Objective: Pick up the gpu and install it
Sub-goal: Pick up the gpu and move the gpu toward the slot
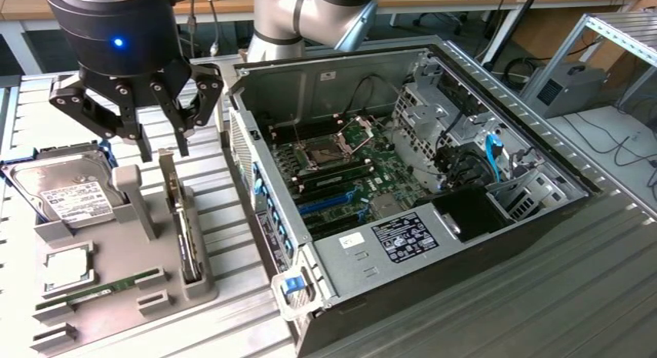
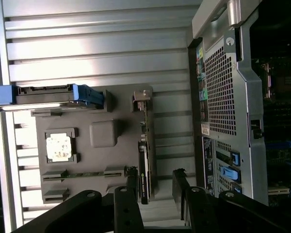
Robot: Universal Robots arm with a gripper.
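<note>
Wrist view: gpu [image 2: 144, 160] edge-on, claw [image 2: 153, 173] partly cropped.

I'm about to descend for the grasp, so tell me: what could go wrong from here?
The open gripper hangs over the gpu, which stands on edge in the gray holder; an off-centre descent could strike the card's top or the holder's posts. The computer case wall stands close beside, so a lifted card might clip it.

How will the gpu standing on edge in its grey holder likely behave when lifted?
The gpu is a thin board, so probably stiff and light. Standing on edge in the grey holder, it might tip if nudged sideways. Its narrow edges probably offer little grip.
</note>
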